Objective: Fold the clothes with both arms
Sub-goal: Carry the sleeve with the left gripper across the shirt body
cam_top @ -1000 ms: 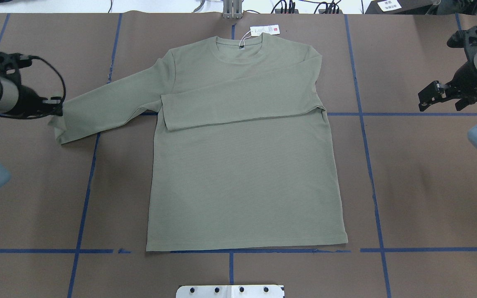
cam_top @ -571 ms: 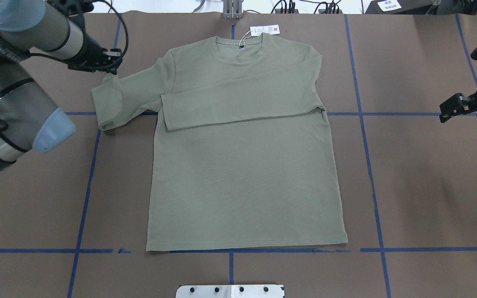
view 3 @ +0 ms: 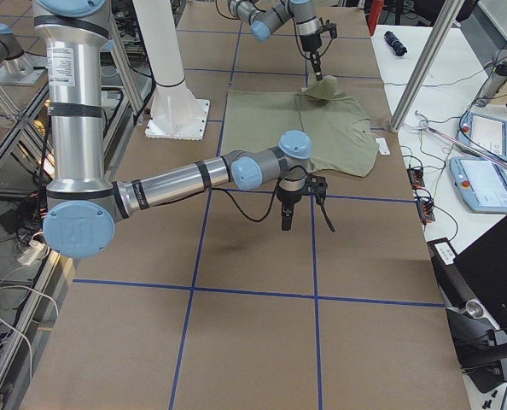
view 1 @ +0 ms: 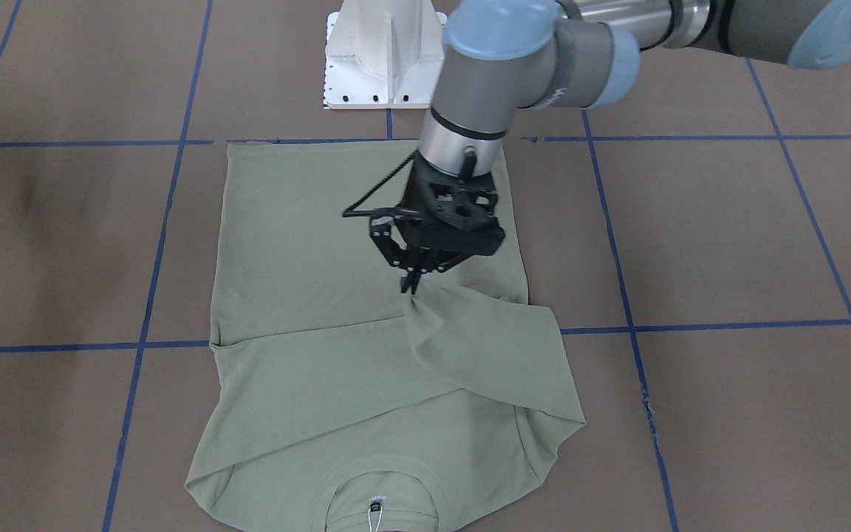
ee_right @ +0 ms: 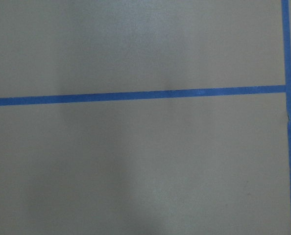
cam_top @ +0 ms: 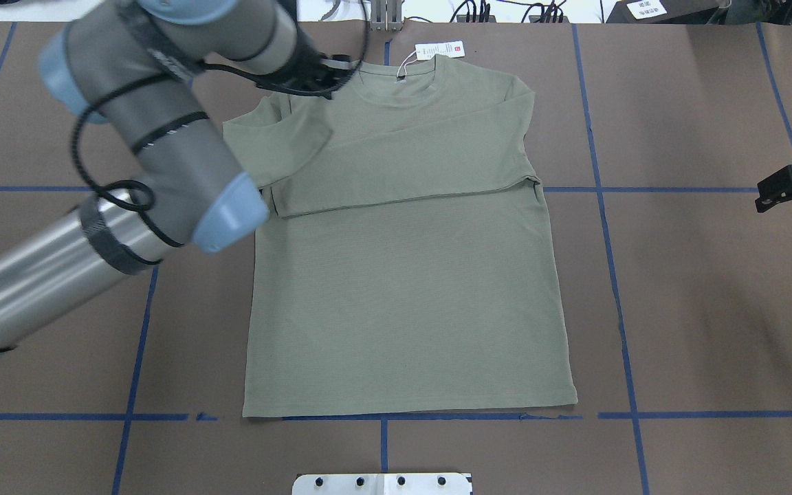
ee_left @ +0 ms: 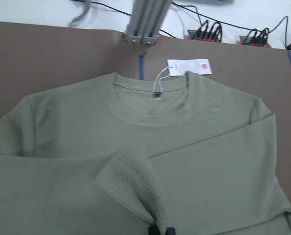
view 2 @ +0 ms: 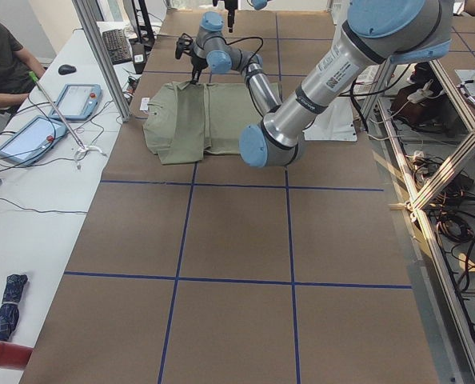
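The sage-green shirt (cam_top: pixel 410 289) lies flat on the brown table, collar and white hang tag (cam_top: pixel 439 49) at the far edge. Its right sleeve (cam_top: pixel 403 175) is folded across the chest. My left gripper (cam_top: pixel 327 79) is shut on the cuff of the other sleeve and holds it lifted over the shoulder near the collar. In the front-facing view the pinched sleeve (view 1: pixel 484 347) drapes down from the left gripper (view 1: pixel 412 287). The left wrist view shows the cuff (ee_left: pixel 128 186) bunched just ahead of the fingertips. My right gripper (cam_top: pixel 781 189) hangs open over bare table, well apart from the shirt.
Blue tape lines (cam_top: pixel 602 206) grid the brown table cover. The white pedestal base (view 1: pixel 385 59) stands just behind the shirt's hem. An aluminium post (cam_top: pixel 386 17) and cables sit beyond the collar. A person (view 2: pixel 1 64) sits at a side desk with tablets.
My left gripper has carried the sleeve cuff from the far left rightward and up toward the collar, folding the sleeve over itself. The right arm has drawn back toward the right edge.
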### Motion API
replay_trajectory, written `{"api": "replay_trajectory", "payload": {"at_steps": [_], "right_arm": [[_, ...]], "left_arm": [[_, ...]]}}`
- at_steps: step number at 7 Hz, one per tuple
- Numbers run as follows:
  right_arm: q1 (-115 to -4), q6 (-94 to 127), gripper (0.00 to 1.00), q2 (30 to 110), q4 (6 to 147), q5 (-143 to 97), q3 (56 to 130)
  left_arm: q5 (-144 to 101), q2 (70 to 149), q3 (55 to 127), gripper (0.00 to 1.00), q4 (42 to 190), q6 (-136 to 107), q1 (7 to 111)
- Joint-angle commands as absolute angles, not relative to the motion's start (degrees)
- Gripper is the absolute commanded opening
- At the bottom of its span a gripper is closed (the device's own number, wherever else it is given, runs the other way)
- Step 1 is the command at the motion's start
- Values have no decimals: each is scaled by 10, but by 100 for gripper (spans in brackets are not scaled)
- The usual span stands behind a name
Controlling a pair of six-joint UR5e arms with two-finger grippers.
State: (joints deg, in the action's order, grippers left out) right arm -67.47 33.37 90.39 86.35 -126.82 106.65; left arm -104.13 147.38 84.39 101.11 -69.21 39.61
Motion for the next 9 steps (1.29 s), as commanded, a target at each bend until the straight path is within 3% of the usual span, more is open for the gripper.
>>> {"api": "replay_trajectory", "payload": {"at_steps": [1, 2, 5, 6, 9], "right_arm": [[-676, 336, 100, 903, 863, -1267, 1065], [-676, 336, 100, 902, 863, -1267, 1063], [-675, 340, 100, 897, 863, -1267, 1063], [-675, 342, 100, 892, 863, -1267, 1061], [-674, 359, 100, 886, 860, -1270, 1067]], "left_arm": [[-994, 1557, 735, 0, 1064, -775, 325], [-984, 1563, 683, 0, 1122, -793, 320], [-981, 1571, 657, 0, 1135, -834, 296], [-943, 1598, 624, 99, 1136, -838, 260], [-919, 1587, 621, 100, 1204, -796, 243]]}}
